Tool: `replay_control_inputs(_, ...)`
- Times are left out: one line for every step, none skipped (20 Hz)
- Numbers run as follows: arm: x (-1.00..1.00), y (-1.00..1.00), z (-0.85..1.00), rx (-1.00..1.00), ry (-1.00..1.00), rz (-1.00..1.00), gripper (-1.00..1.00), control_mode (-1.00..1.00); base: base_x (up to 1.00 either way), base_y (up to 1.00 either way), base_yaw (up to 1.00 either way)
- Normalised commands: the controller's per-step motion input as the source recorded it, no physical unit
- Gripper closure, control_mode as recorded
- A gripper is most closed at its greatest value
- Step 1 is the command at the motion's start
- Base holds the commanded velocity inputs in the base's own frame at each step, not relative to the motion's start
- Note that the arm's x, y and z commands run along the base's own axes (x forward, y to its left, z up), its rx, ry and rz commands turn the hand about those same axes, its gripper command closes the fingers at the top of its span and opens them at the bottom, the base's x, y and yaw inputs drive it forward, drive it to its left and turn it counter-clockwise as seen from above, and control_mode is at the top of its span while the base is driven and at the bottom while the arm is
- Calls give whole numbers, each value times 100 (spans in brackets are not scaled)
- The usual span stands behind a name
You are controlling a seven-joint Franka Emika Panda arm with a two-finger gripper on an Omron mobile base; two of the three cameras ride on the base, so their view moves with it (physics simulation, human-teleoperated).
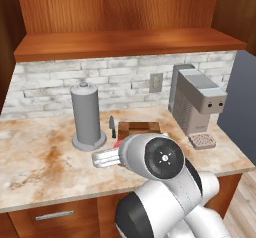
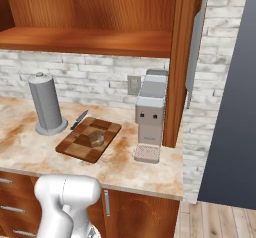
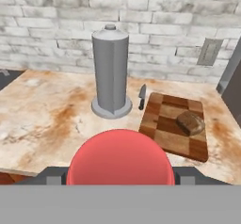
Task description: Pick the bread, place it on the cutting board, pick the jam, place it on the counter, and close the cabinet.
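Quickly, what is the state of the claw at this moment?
Claw: closed on the small red-lidded jam jar, held above the beige marble counter.

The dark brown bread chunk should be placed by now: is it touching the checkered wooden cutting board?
Touching. In the right base view the bread sits directly on the board, no gap beneath.

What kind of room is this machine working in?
A home-style kitchen, computer-rendered by the look of it: a marble-look counter under wooden wall cabinets, with a coffee machine and a checkered cutting board holding bread.
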Motion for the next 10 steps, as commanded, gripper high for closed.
replay_control_inputs(0,17,-41,0,0,0,100,-100,0,0,0)
replay_control_inputs(0,15,-41,0,0,0,100,-100,0,0,0)
replay_control_inputs(0,13,-36,0,0,0,100,-100,0,0,0)
replay_control_inputs(0,15,-31,0,0,0,100,-100,0,0,0)
replay_control_inputs(3,16,-34,0,0,0,100,-100,0,0,0)
replay_control_inputs(0,13,-35,0,0,0,100,-100,0,0,0)
replay_control_inputs(0,11,-36,0,0,0,100,-100,0,0,0)
replay_control_inputs(0,11,-35,0,0,0,100,-100,0,0,0)
replay_control_inputs(1,11,-36,0,0,0,100,-100,0,0,0)
replay_control_inputs(5,11,-36,0,0,0,100,-100,0,0,0)
